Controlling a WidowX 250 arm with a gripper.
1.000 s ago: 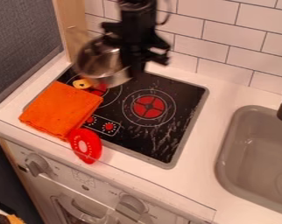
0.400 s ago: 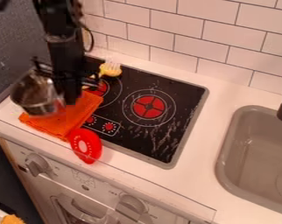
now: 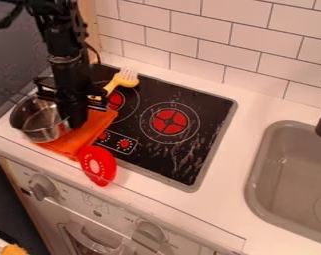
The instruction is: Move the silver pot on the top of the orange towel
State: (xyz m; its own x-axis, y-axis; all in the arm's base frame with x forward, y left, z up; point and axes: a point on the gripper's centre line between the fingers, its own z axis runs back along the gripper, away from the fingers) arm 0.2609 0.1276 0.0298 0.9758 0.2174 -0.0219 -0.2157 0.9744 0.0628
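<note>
Silver pot lower, against claw

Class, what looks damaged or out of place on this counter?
Pale, scratch-like streaks mark the black stovetop toward its front right, suggesting wear. A yellow brush lies on it too, an odd place for one.

A toy kitchen corner is shown: a black cooktop with red burner marks is set into a white counter, an oven front with knobs is fitted below, a grey sink is sunk alongside, and the wall is covered in white tile.
</note>
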